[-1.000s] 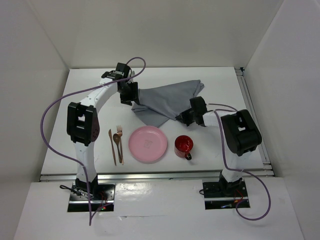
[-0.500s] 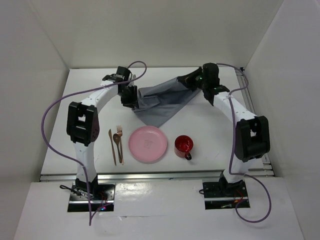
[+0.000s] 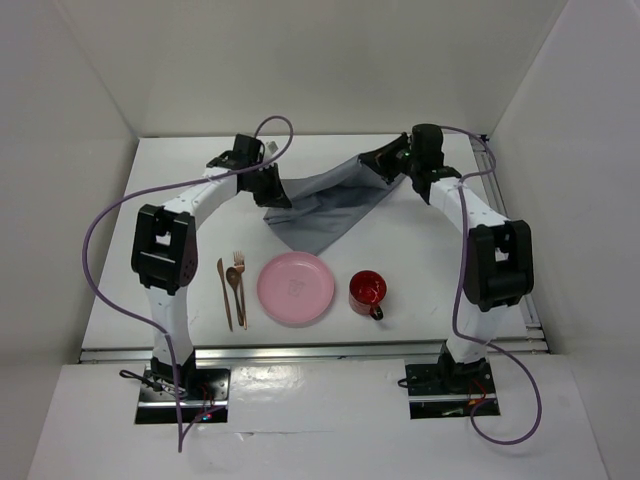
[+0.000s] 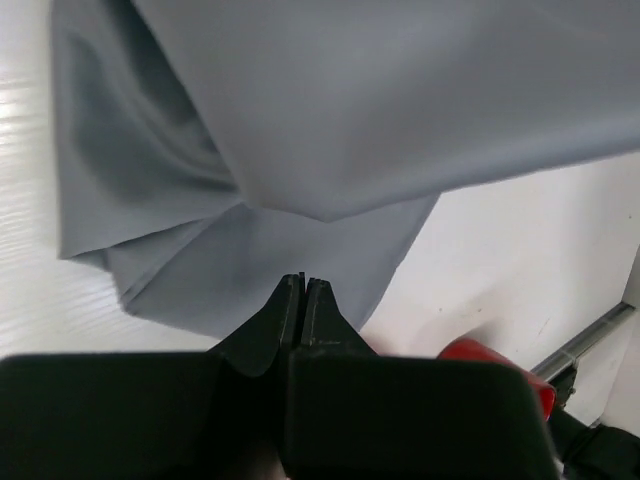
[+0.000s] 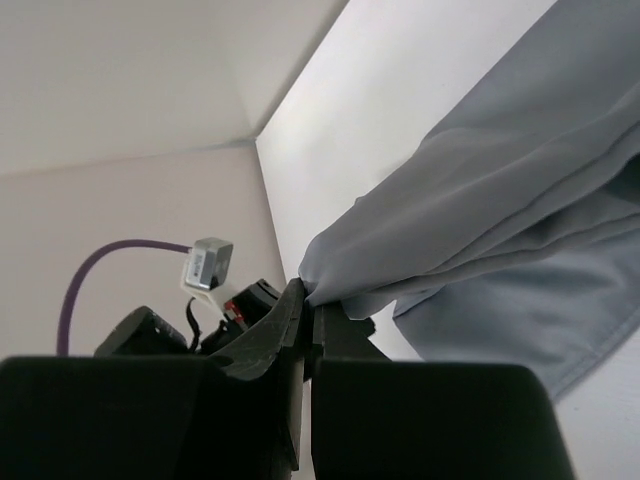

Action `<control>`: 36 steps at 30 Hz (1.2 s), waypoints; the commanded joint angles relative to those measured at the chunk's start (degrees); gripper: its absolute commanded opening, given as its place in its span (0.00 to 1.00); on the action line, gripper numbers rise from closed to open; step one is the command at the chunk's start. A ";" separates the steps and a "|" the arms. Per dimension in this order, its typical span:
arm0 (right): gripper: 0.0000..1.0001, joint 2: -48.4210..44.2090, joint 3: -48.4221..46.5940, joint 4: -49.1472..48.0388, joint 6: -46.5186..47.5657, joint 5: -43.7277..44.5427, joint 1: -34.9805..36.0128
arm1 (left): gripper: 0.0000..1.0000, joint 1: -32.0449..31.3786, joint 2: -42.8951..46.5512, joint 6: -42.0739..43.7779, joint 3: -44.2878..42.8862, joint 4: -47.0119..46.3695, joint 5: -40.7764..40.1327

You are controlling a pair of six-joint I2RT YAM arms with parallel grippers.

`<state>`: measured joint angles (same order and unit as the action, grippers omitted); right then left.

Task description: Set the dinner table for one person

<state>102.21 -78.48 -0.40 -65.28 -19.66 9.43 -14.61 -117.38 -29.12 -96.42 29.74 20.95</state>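
A grey cloth point(image 3: 320, 205) stretches across the back of the white dinner table point(image 3: 430, 260) between my two grippers. The right gripper point(image 3: 373, 165) holds the cloth's right end lifted; in the right wrist view, gathered cloth point(image 5: 500, 200) runs into that gripper's point(image 5: 310, 300) shut jaws. At the cloth's left edge my left gripper point(image 3: 277, 193) is shut. In its own view, that gripper point(image 4: 303, 280) has its tips over the lower layer of cloth point(image 4: 350, 100), and no fabric shows pinched between them.
Near the front edge lie a pink plate point(image 3: 296, 288), a red mug point(image 3: 367, 291) to its right, and a knife point(image 3: 225, 293), spoon point(image 3: 233, 280) and fork point(image 3: 239, 285) to its left. A metal rail point(image 3: 505, 230) runs along the right edge. White walls enclose the table.
The right arm swung from mid-table to the back right, carrying its end of the cloth up with it. The left gripper shifted slightly right onto the cloth's edge and went from open to shut.
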 commanded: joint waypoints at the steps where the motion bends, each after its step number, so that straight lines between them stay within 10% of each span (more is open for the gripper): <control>1: 0.00 2.36 -4.75 -3.11 0.24 -3.54 -1.17 | 0.00 -2.87 4.35 -5.76 4.83 -10.56 4.71; 7: 0.00 4.31 -7.56 -4.86 -1.35 -6.79 -2.75 | 0.03 -4.29 5.58 -11.30 8.96 -14.52 -0.29; 10: 0.00 4.31 -8.09 -4.87 -1.35 -7.32 -3.27 | 0.52 -4.90 6.11 -11.83 11.07 -17.42 1.37; 12: 0.00 4.31 -8.62 -5.48 -1.35 -7.32 -3.28 | 0.67 -6.38 4.28 -11.31 10.04 -16.65 0.77; 17: 0.00 3.78 -8.09 -6.01 -1.87 -8.55 -4.42 | 0.47 -11.04 0.32 -7.27 2.93 -13.39 -11.61; 25: 0.00 2.73 -6.96 -6.01 -1.35 -10.84 -6.00 | 0.78 -13.51 -8.91 -2.00 -9.39 -6.10 -30.61; 36: 0.00 1.58 -4.06 -7.07 -1.35 -12.41 -6.53 | 0.72 -15.88 -16.73 -1.99 -17.48 -3.81 -37.65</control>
<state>106.63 -83.22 -3.92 -66.61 -30.52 3.36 -29.54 -132.62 -31.94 -110.80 25.52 -14.11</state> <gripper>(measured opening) 0.034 0.717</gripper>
